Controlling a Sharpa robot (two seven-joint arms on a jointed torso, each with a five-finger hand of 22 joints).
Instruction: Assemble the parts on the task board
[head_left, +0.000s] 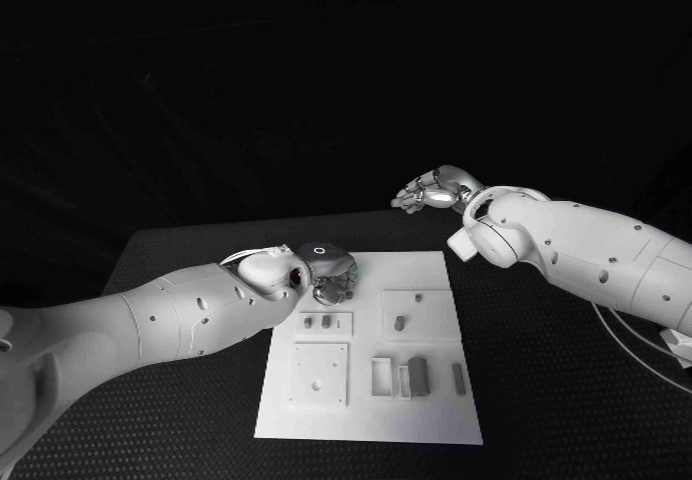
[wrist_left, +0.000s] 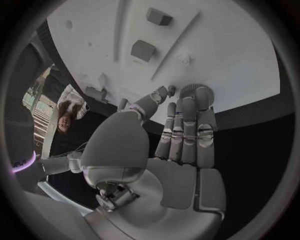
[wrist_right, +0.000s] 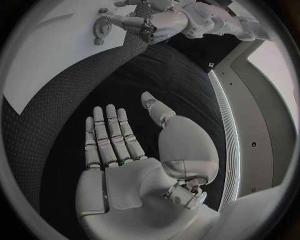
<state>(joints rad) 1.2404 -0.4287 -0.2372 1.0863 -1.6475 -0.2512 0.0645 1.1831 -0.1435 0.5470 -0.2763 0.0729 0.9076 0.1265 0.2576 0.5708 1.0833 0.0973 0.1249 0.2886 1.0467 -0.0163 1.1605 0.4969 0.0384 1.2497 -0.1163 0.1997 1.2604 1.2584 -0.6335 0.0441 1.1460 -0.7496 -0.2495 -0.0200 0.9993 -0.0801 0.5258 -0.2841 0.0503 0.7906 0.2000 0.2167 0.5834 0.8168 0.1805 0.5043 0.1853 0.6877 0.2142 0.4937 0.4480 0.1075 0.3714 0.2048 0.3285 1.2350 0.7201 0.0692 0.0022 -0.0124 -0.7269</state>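
The white task board (head_left: 433, 410) lies in the middle of the black table, with several small grey parts on it, such as a block (head_left: 418, 375) and a pin (head_left: 459, 376). My left hand (head_left: 326, 274) hovers over the board's far left corner. It pinches a small grey gear (wrist_left: 192, 92) between thumb and fingertips, just above the board (wrist_left: 237, 55). The right wrist view shows that gear (wrist_right: 99, 29) at the left hand's (wrist_right: 156, 22) fingertips. My right hand (head_left: 434, 188) is raised behind the board's far edge, fingers straight and holding nothing (wrist_right: 119, 145).
Raised plates and recesses mark the board, among them a square plate (head_left: 319, 374) at the near left and a plate (head_left: 418, 312) at the far right. Two grey blocks (wrist_left: 142, 50) (wrist_left: 159, 16) stand on the board ahead of the left hand. Black table (head_left: 577, 400) surrounds the board.
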